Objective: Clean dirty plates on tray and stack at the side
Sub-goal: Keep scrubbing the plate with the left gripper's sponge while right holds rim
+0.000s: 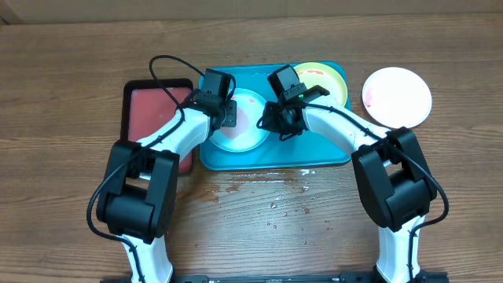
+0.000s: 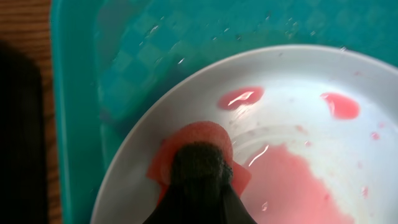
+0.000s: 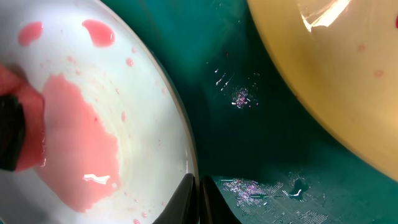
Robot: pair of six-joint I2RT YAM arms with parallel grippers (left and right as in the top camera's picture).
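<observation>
A light-blue plate (image 1: 245,126) lies on the turquoise tray (image 1: 330,145), its white centre (image 2: 298,124) smeared with pink-red sauce (image 3: 78,143). My left gripper (image 1: 228,116) (image 2: 200,193) is shut on a pink sponge (image 2: 199,134) that presses on the plate's left part. At the plate's right rim (image 3: 180,124), my right gripper (image 1: 277,124) (image 3: 198,196) is shut on the edge. A yellow-green plate (image 1: 321,79) (image 3: 336,81) sits at the tray's back right corner. On the bare wood to the right of the tray lies a white plate (image 1: 397,96) with faint red marks.
A black-rimmed tray (image 1: 149,106) with a reddish inside lies left of the turquoise tray, under the left arm. Drops of water and sauce (image 1: 267,192) speckle the tabletop in front of the tray. The tray floor (image 3: 261,186) is wet.
</observation>
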